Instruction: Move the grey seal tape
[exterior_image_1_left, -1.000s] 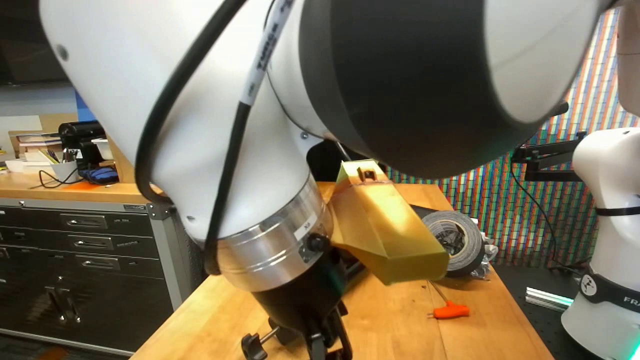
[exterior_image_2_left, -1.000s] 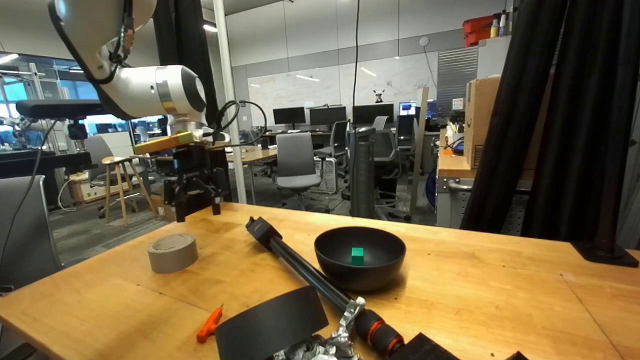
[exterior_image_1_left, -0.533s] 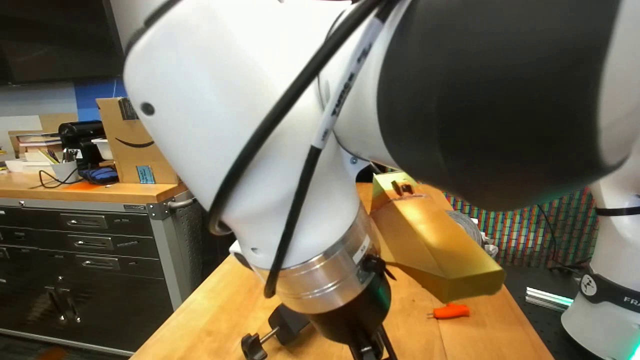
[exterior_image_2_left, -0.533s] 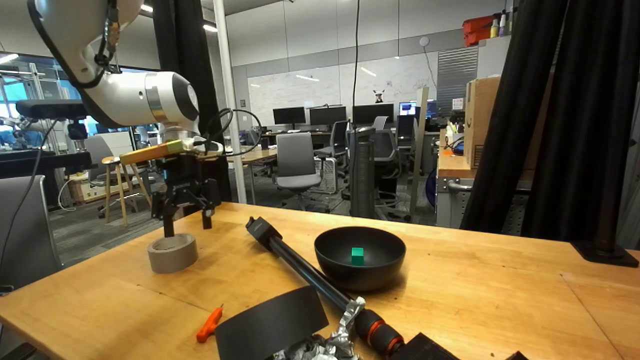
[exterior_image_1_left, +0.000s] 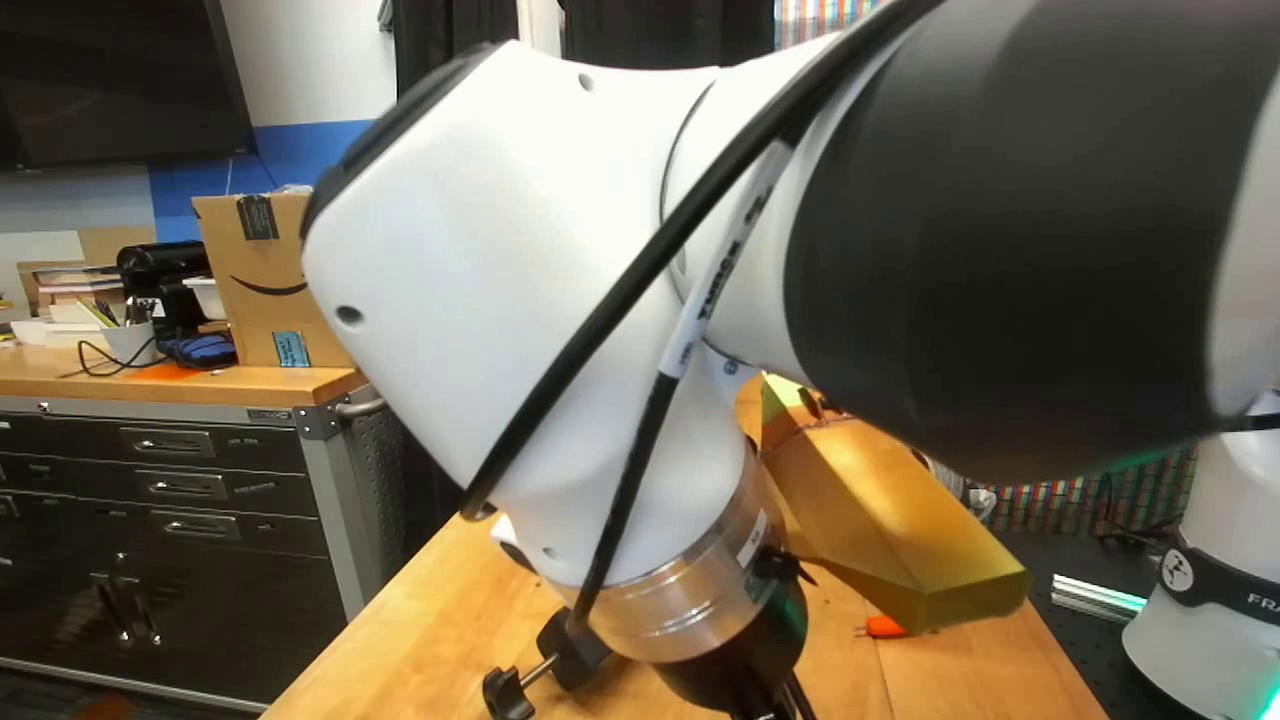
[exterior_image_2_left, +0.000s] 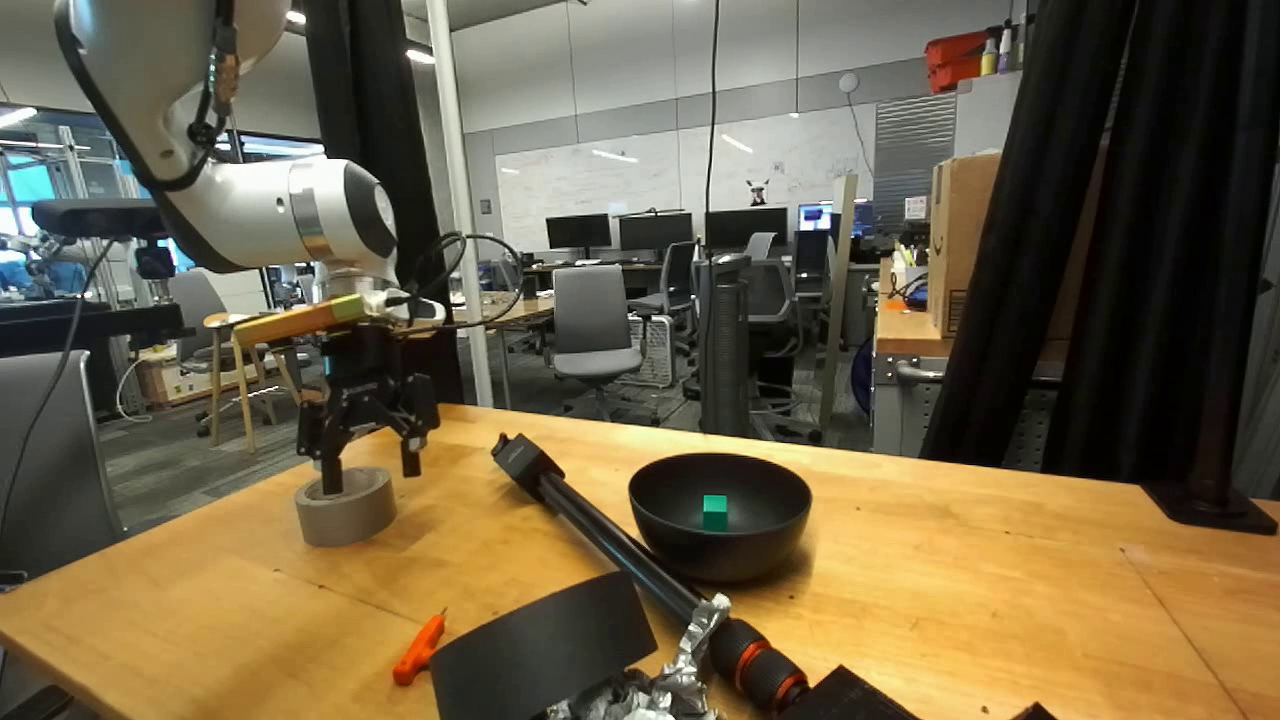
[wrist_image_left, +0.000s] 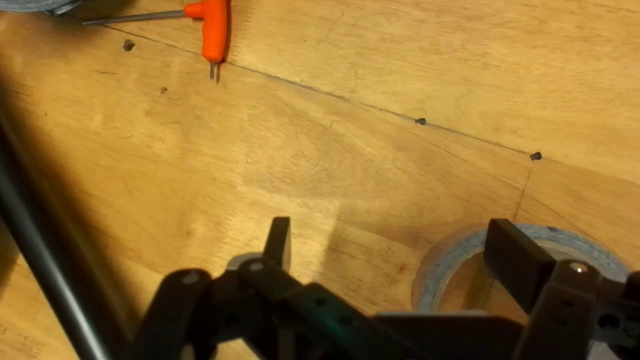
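Lowered further, the gaping claw (exterior_image_2_left: 371, 482) has one finger over the grey tape (exterior_image_2_left: 348, 522), the wrist view alone showing tabletop (wrist_image_left: 462, 286) inside.

Grey seal tape (wrist_image_left: 450, 260) partly hidden

The table (exterior_image_2_left: 1000, 590) has a light brown wood top; in the wrist view a thin dark seam (wrist_image_left: 310, 87) crosses it, with 2 small dark marks (wrist_image_left: 420, 121) on the line. A roll of grey tape (exterior_image_2_left: 352, 522) lies flat near an edge. A black pole (exterior_image_2_left: 611, 537) runs between the tape and an upright black bowl (exterior_image_2_left: 720, 558). An orange tool (wrist_image_left: 215, 30) lies across the seam. Near it are a dark curved band (exterior_image_2_left: 545, 650) and crumpled silver foil (exterior_image_2_left: 690, 650).
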